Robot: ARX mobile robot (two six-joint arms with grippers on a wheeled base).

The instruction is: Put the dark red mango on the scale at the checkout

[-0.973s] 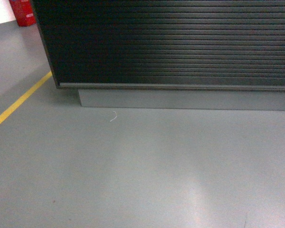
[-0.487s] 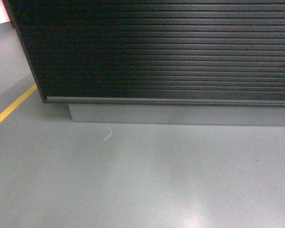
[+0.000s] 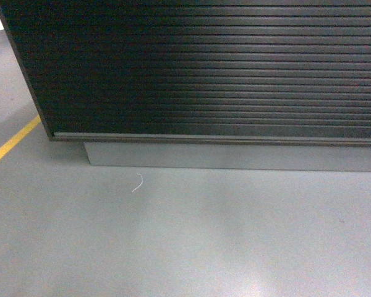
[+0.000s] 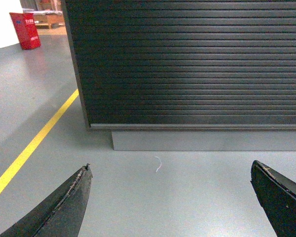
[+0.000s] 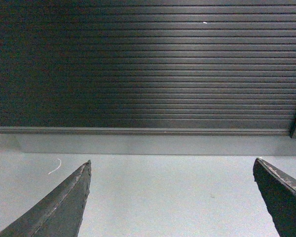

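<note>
Left tool (image 4: 170, 197): jaws spread wide, nothing between them, just grey floor (image 4: 187, 197). Right tool (image 5: 170, 197): same story, jaws wide apart and empty. I've got both arms low, pointing straight at the bench (image 3: 210, 68), the checkout with its dark ribbed front.

Out from the tools: bare floor, a small white scrap (image 4: 158, 164) lying just ahead of the left tool, then the grey plinth (image 3: 235, 156), then the ribbed face rising past the top of every view. A yellow line (image 4: 34, 143) runs off on the left, and a red box (image 4: 24, 29) stands far back beyond the bench's left corner.

The mango? Not in any view. The scale? Not in view either. Neither tool carries fruit, so I can't say which arm is nearer or how the mango's long axis lies. What I can say: the bench top is above the frame of all three cameras, so if the scale sits there, it lies up and forward from both tools. The left tool looks at the bench's left corner; the right tool sees its front further right. My read: I must find the mango first, and nothing here shows where.
</note>
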